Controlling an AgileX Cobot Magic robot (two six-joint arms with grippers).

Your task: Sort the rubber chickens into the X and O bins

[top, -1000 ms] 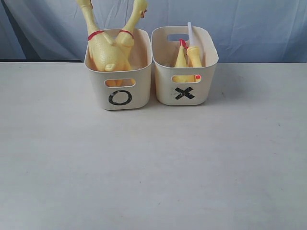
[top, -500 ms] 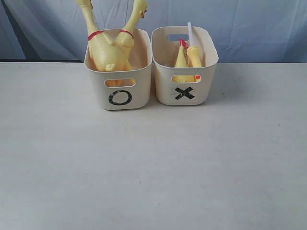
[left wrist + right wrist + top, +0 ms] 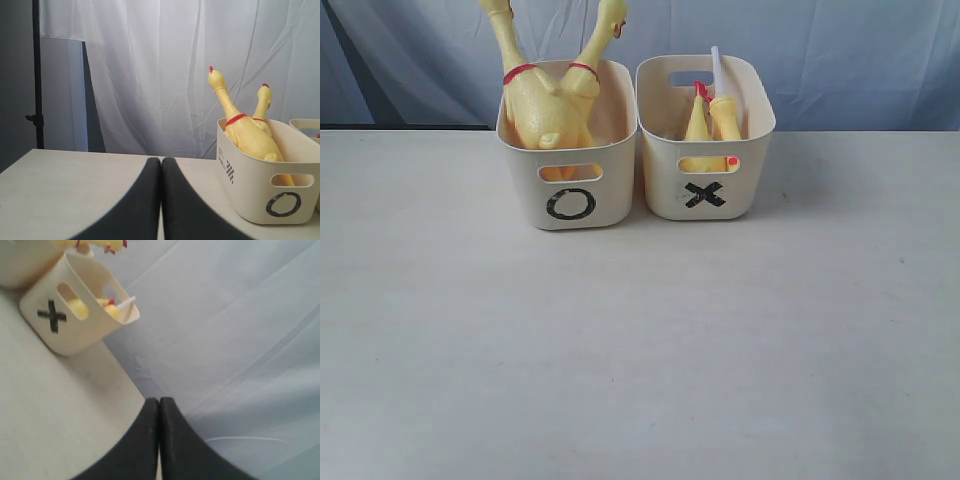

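Note:
Two fat rubber chickens (image 3: 548,105) stand head-up in the cream O bin (image 3: 570,200) at the back of the table; their necks spread apart above its rim, as the left wrist view also shows for the chickens (image 3: 247,135) and the O bin (image 3: 260,197). Two slim chickens (image 3: 710,118) lie inside the X bin (image 3: 705,195) beside it, partly hidden by its wall. In the right wrist view the X bin (image 3: 70,320) sits far off. My left gripper (image 3: 161,161) and right gripper (image 3: 159,400) are both shut on nothing, away from the bins. Neither gripper appears in the exterior view.
The two bins touch side by side near the table's far edge. A pale draped curtain (image 3: 820,60) hangs behind them. A black stand pole (image 3: 36,75) rises at the side in the left wrist view. A white stick (image 3: 717,70) pokes out of the X bin.

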